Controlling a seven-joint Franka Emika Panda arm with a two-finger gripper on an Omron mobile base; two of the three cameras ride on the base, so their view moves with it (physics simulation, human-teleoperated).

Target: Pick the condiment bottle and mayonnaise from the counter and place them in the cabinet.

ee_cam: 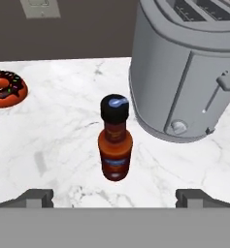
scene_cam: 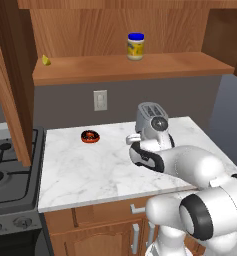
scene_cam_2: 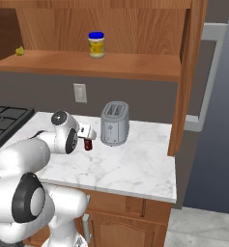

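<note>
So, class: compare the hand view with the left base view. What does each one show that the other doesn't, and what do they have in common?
Hand view alone: the condiment bottle, upright on the marble just left of the toaster, and the gripper with its fingertips set wide apart, open, short of the bottle.

Left base view alone: the mayonnaise already standing on the cabinet shelf, a small yellow piece at the shelf's left end, and the stove.

Both: the counter, toaster, donut and wall outlet.
</note>
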